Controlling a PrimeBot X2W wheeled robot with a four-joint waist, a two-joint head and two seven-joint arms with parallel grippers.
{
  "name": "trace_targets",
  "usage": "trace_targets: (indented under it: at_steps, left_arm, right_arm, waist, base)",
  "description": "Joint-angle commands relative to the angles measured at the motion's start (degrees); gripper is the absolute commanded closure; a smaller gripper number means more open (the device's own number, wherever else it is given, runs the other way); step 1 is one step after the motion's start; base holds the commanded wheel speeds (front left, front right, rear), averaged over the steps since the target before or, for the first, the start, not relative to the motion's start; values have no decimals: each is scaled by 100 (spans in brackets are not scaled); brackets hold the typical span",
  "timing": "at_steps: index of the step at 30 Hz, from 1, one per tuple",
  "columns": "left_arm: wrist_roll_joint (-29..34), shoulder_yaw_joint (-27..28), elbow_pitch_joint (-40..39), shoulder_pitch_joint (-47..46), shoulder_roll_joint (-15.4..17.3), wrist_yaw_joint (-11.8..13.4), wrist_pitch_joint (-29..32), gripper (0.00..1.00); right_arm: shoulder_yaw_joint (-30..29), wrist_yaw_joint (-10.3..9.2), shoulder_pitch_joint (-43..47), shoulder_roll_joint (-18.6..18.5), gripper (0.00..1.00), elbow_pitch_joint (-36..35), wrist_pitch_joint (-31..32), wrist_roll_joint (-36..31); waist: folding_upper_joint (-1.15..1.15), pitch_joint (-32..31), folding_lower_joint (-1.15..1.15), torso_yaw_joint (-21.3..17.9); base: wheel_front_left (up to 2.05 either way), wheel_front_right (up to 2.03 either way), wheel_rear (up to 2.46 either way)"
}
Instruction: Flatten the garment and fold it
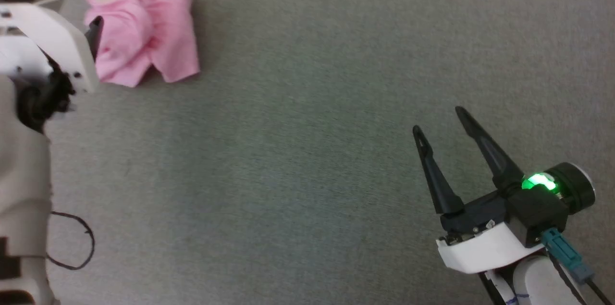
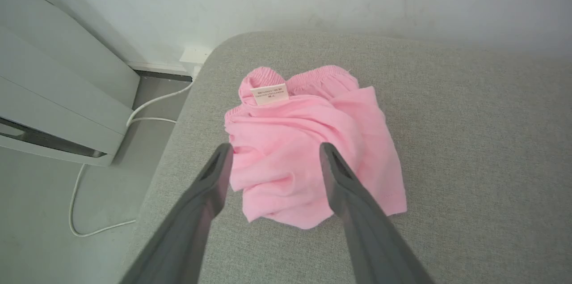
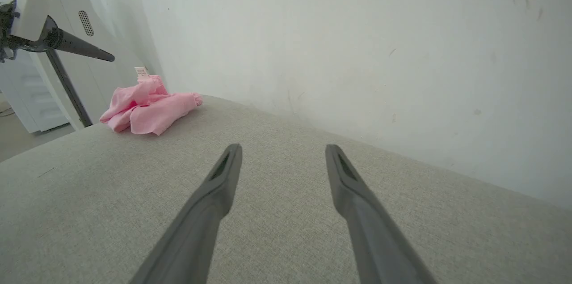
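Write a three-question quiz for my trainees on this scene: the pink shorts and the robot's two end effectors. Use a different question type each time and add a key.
1. True or false: the pink shorts lie spread out flat.
2. Which is nearer the pink shorts? A. the left end effector B. the right end effector C. both equally near
3. Fill in: both end effectors stand ____, holding nothing.

Key
1. False: they lie bunched up on the grey cushion, with the white label showing at the waistband.
2. A
3. open
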Motion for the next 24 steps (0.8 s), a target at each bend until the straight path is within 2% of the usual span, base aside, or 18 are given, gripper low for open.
trace_targets:
  at_steps: [1, 8, 12, 16, 18, 19, 22, 24]
  left_arm:
    - [-162, -14, 178, -183, 92, -25, 329, 0]
    - [-921, 317, 786, -822, 559, -36, 1828, 0]
    - [-934, 347, 960, -919, 817, 49, 2225, 0]
    - [-1007, 330, 1194, -794, 886, 69, 2588, 0]
    - [-1076, 346, 1256, -733, 899, 62, 2696, 88]
    - [-1107, 362, 1271, -708, 906, 60, 2705, 100]
    - [-1148, 408, 1295, -637, 951, 68, 2613, 100]
    - [-1110, 489, 1273, -639, 988, 208, 2309, 100]
  right_arm:
    - [0, -6, -110, -28, 0, -64, 16, 28]
    - [54, -6, -233, 33, 0, -56, -79, 76]
    - [14, -6, -250, 66, 0, 11, -171, 94]
    - [8, -6, -290, 86, 0, 92, -246, 93]
    - [3, -6, -316, 105, 0, 130, -269, 92]
    - [0, -6, -327, 114, 0, 153, -280, 94]
    - [-8, -6, -348, 130, 0, 239, -309, 95]
    - [-5, -6, -338, 138, 0, 290, -326, 89]
  waist:
    - [0, 703, -2, -643]
    - [0, 1088, -2, -1102]
    - [0, 1244, -2, -1245]
    - [0, 1293, -2, -1299]
    - [0, 1285, -2, -1305]
    - [0, 1271, -2, -1303]
    - [0, 1177, -2, -1279]
    - [0, 1075, -2, -1257]
  base:
    - [0, 0, 0]
    - [0, 0, 0]
    - [0, 0, 0]
    - [0, 0, 0]
    - [0, 0, 0]
    - [0, 0, 0]
    - [0, 0, 0]
    - [0, 0, 0]
